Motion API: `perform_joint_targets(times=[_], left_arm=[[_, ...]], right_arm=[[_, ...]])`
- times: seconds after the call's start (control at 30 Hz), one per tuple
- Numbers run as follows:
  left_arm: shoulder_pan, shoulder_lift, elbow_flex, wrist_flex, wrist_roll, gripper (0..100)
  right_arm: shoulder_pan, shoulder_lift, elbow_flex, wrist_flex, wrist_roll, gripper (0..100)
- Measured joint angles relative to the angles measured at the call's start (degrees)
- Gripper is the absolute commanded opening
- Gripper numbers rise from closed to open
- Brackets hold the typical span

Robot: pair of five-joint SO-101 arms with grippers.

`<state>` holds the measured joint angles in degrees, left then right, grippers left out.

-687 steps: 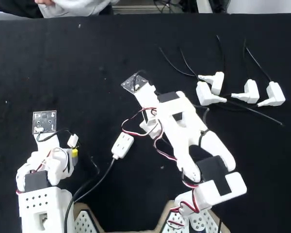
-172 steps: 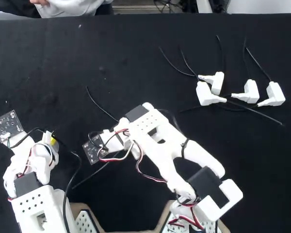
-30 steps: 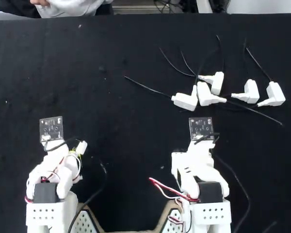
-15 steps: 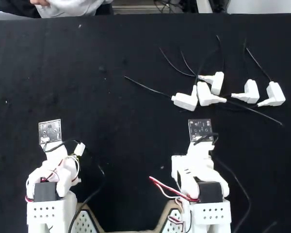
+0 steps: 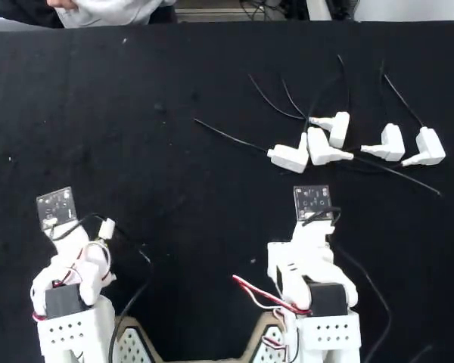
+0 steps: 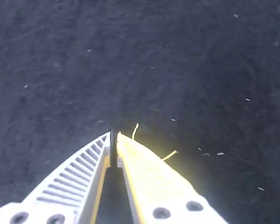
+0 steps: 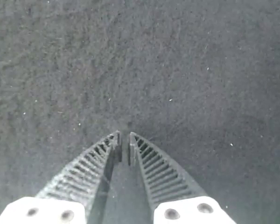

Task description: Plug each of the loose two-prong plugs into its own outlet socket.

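The left arm (image 5: 66, 276) sits folded at the table's near left edge. Its left gripper (image 6: 115, 136) points down at the black cloth (image 5: 136, 106), fingers pressed together and empty. Near the middle sits the folded right arm (image 5: 310, 265); the right gripper (image 7: 124, 136) is likewise closed and empty. Farther back, right of both arms, white two-prong plugs sit in their outlet sockets with thin black cords: the leftmost plug (image 5: 290, 158), a close pair (image 5: 327, 140) just beside it, and two outer plugs (image 5: 408, 145).

Plugs (image 5: 323, 147) block far right; table (image 5: 121, 113) left, centre passable.
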<state>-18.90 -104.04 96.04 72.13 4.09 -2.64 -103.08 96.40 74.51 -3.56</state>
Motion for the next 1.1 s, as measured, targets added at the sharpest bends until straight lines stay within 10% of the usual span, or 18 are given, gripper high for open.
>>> perform_joint_targets(times=[1.1], left_arm=[[-0.6,0.0,0.0,0.7,-0.1,3]], right_arm=[[0.0,0.0,0.0,0.0,0.0,1.2]])
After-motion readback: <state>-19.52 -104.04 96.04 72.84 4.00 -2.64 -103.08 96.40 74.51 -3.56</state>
